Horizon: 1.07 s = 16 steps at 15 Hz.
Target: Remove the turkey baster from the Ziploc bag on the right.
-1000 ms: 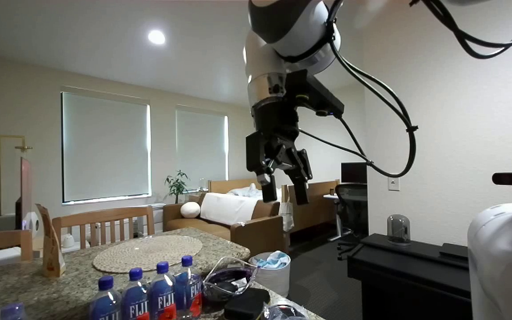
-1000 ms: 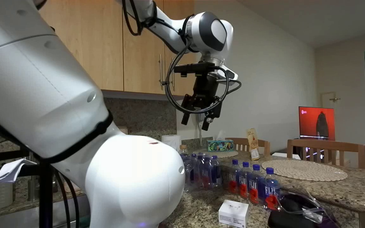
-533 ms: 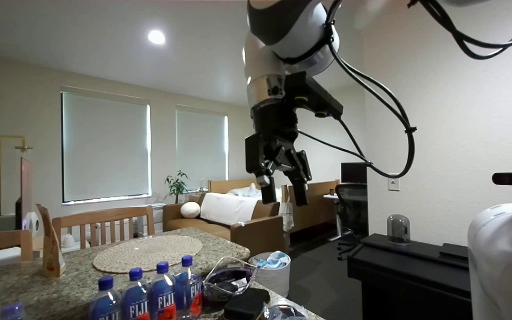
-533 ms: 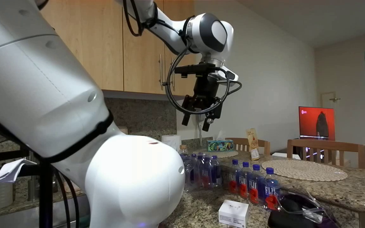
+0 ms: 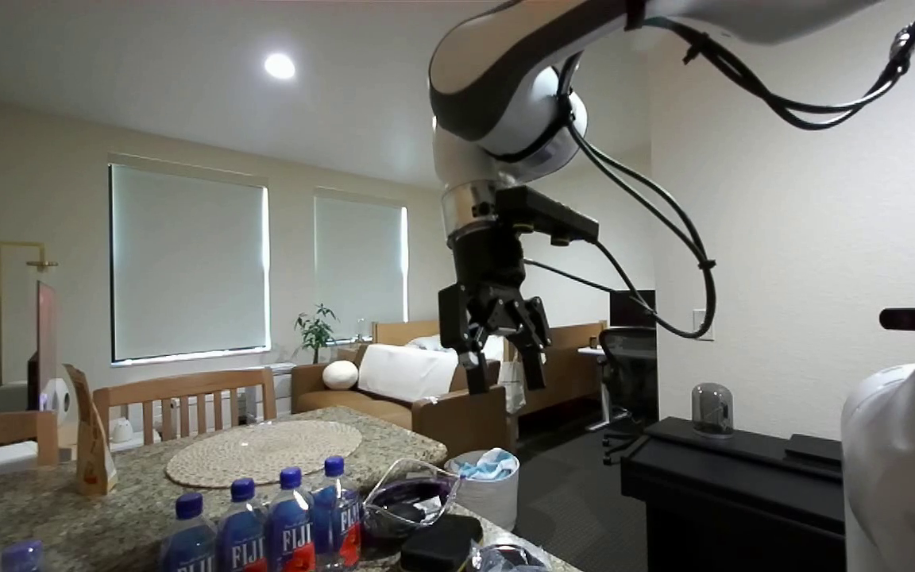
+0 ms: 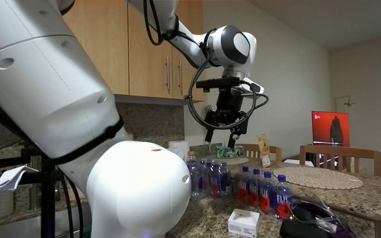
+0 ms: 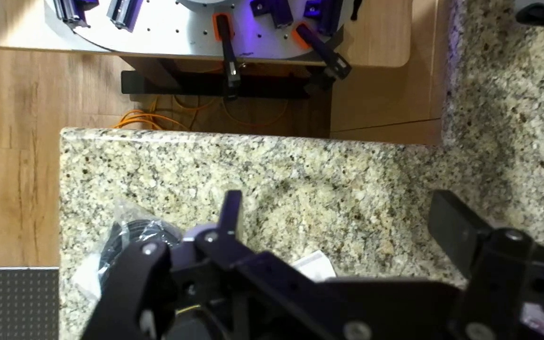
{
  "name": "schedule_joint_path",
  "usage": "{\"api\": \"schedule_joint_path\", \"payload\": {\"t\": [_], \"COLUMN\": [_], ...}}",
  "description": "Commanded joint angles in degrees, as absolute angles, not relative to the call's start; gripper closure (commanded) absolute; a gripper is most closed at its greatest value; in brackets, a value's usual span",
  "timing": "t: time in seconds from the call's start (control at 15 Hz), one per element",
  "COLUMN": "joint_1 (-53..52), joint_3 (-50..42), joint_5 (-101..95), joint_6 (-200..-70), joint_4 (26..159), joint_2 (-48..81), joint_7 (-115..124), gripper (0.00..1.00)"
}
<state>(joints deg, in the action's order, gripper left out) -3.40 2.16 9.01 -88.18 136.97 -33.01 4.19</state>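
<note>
Gripper hanging mid-air, jaws well apart, fingertips pointing down, nothing held. Wrist view agrees: countertop showing through the gap, well below, no contact. White box also down there, part-hidden behind the gripper's linkage in wrist view. Lower, out past one finger: crinkled clear bag, something dark inside, near the counter edge. Also below the gripper, off to one side in both exterior views: gaping clear bag, purple and black showing in it, just beside row of FIJI bottles. Black case between the two bags (best seen in an exterior view).

Turkey baster: can't pick it out in any view. Presumably in one of those bags, but contents don't resolve, and can't say which bag the task means by "on the right" (depends whose right).

Step in hand, judging from the pose: approach, pre-grasp; removal not begun. Next move calls for settling which bag, shifting sideways over it, then a long descent with the fingers lined up across the baster. Wants the grip on the baster itself, not on film, then a slow lift up through the mouth of the bag; with just one arm nothing pins the bag down, so it could well ride up along with the baster.
</note>
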Motion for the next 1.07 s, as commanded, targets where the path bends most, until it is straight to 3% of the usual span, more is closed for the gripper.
{"api": "schedule_joint_path", "payload": {"t": [0.0,0.53,1.0], "joint_1": [-0.51,4.84,4.3], "joint_3": [1.16,-3.71,-3.88], "joint_5": [3.73,-7.57,-6.56], "joint_6": [-93.6,-114.81,-114.59], "joint_4": [135.98,131.18,130.66], "joint_2": [-28.1,-13.17,-7.81], "joint_7": [2.08,2.49,3.35], "gripper": [0.0,0.0,0.0]}}
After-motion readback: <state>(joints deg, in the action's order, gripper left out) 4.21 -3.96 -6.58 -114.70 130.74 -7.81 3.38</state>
